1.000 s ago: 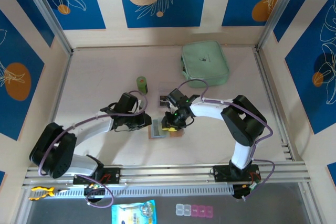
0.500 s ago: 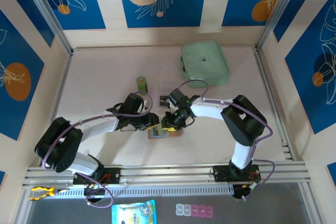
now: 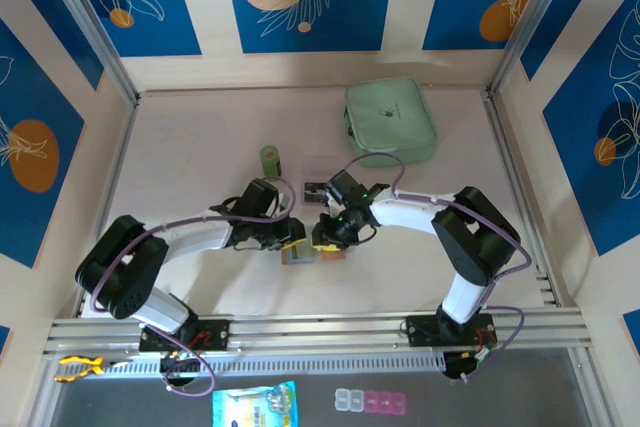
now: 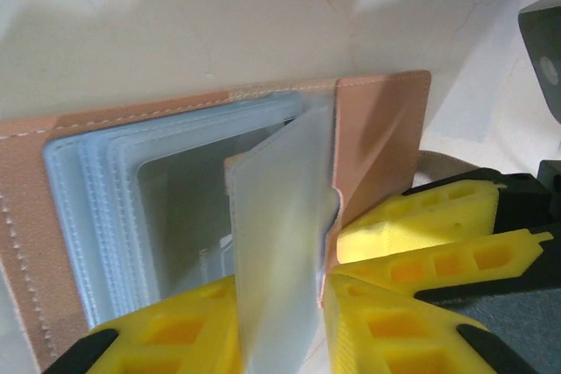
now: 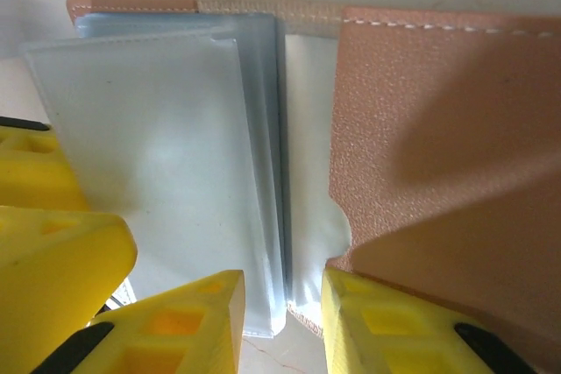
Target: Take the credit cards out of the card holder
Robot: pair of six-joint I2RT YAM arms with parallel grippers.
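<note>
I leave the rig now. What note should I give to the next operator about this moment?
Left gripper: a clear pocket leaf stands between its fingers; grip unclear.
Right gripper: at the open card holder's edge; grip unclear.
Card holder lies open on the table; one greyish card lies beyond it, so seemingly out.
To do: check the other pockets, pull any cards.
</note>
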